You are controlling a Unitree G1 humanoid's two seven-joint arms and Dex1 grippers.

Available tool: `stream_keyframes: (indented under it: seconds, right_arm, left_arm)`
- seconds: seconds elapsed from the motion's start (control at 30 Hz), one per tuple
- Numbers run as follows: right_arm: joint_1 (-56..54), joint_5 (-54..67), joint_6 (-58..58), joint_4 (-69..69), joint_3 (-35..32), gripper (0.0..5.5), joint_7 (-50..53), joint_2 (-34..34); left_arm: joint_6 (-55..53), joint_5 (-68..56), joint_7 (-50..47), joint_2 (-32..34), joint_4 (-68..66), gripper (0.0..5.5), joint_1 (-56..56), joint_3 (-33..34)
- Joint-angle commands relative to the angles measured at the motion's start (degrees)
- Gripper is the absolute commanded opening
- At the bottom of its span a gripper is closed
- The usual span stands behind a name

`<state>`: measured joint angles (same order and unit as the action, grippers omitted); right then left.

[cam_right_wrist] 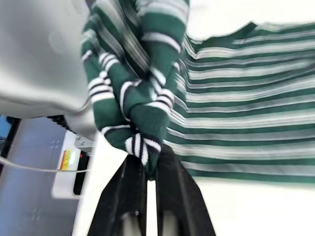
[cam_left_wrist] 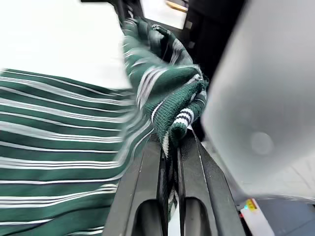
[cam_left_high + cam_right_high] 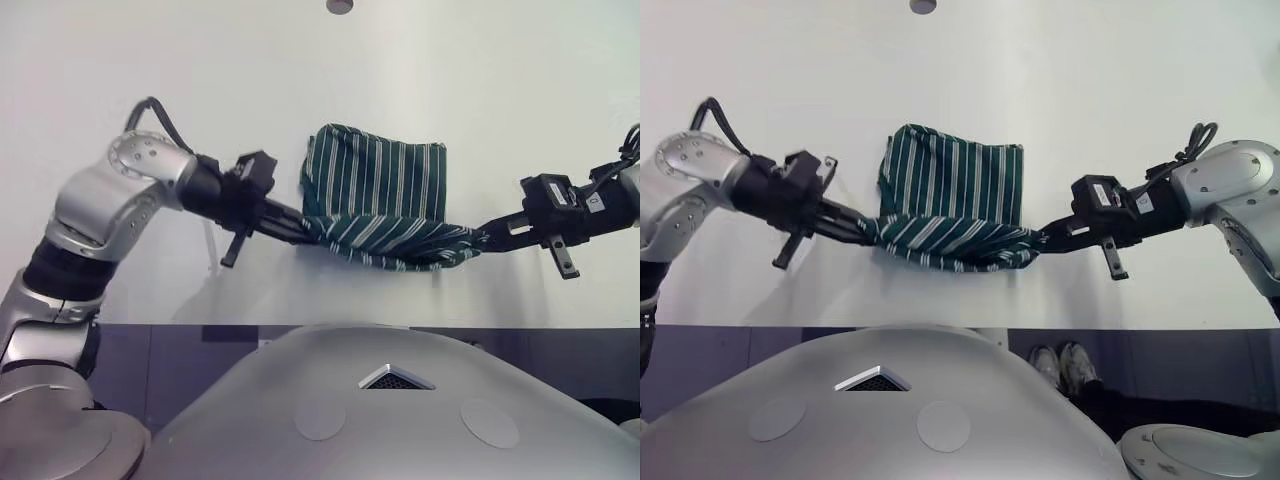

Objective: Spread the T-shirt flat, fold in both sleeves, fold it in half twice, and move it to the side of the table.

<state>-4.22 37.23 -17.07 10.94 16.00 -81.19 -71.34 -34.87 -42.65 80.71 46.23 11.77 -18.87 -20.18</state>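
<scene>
The T-shirt (image 3: 377, 180) is dark green with thin white stripes and lies partly folded in the middle of the white table (image 3: 300, 70). Its near edge hangs lifted off the table, stretched between both grippers. My left gripper (image 3: 305, 228) is shut on the shirt's near left corner, with bunched fabric (image 2: 174, 115) pinched between its black fingers (image 2: 147, 187). My right gripper (image 3: 482, 238) is shut on the near right corner, where a wad of striped cloth (image 1: 142, 118) sits in its fingertips (image 1: 172, 187). The far half of the shirt rests flat on the table.
The white table spreads wide on all sides of the shirt. Its front edge (image 3: 200, 324) runs just below the arms. A small round grey mark (image 3: 339, 6) sits at the far edge of the table.
</scene>
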Motion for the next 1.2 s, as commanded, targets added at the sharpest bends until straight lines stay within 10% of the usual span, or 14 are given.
stream_keyframes:
  seconds: [0.03, 0.57, 0.77, 0.93, 1.2]
  right_arm:
    - [-5.00, -7.92, 1.07, -15.10, 2.04, 0.01, -2.45, 6.41]
    - [-22.42, -20.16, -0.22, -44.49, -4.40, 0.01, 12.47, 32.01]
    - [-20.65, -17.71, -1.51, -43.82, -17.79, 1.45, 44.50, 47.94]
    - [-12.40, -14.69, 2.94, -31.96, -33.31, 2.42, 78.49, 64.74]
    - [-9.67, -23.39, 14.23, -25.86, -31.23, 2.51, 87.01, 70.05]
  left_arm:
    - [-4.77, 1.77, -1.01, -6.29, -12.31, 0.04, -7.74, 0.04]
    - [12.19, 21.25, -15.24, -22.08, -45.57, 0.04, -16.95, 6.89]
    - [9.41, 21.09, -31.61, -26.48, -42.28, 1.42, -12.30, 15.85]
    - [20.19, 26.91, -63.04, -32.73, -33.11, 2.31, -7.12, 27.06]
    - [35.49, 30.06, -26.69, -33.93, -19.64, 3.24, -6.12, -2.57]
